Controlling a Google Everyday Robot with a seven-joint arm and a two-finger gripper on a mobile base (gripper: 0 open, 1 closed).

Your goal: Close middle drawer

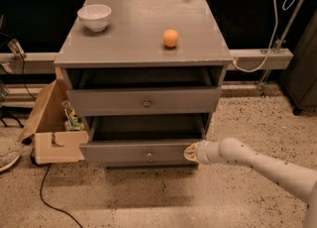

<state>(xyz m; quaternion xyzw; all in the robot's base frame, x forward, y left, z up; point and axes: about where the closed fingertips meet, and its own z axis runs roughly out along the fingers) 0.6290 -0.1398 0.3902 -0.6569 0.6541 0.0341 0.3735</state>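
**A:** Grey wood front of the middle drawer (119,153) stands pulled out from the cabinet (138,28), its box open to view beneath the top drawer (109,101), which is out too. Where is the gripper?

**B:** The gripper (191,152) is against the drawer front at its right end, low on the cabinet and well off from the brass knob (148,156). It is closed.

**A:** What might go wrong?

**B:** Pushing at one end, not the centre, could skew the drawer in the cabinet so that it binds partway. The rounded tip might also slide off the front's corner and miss past the cabinet's side. A hard shove could jolt the cabinet and set the orange (170,38) on its top surface rolling.
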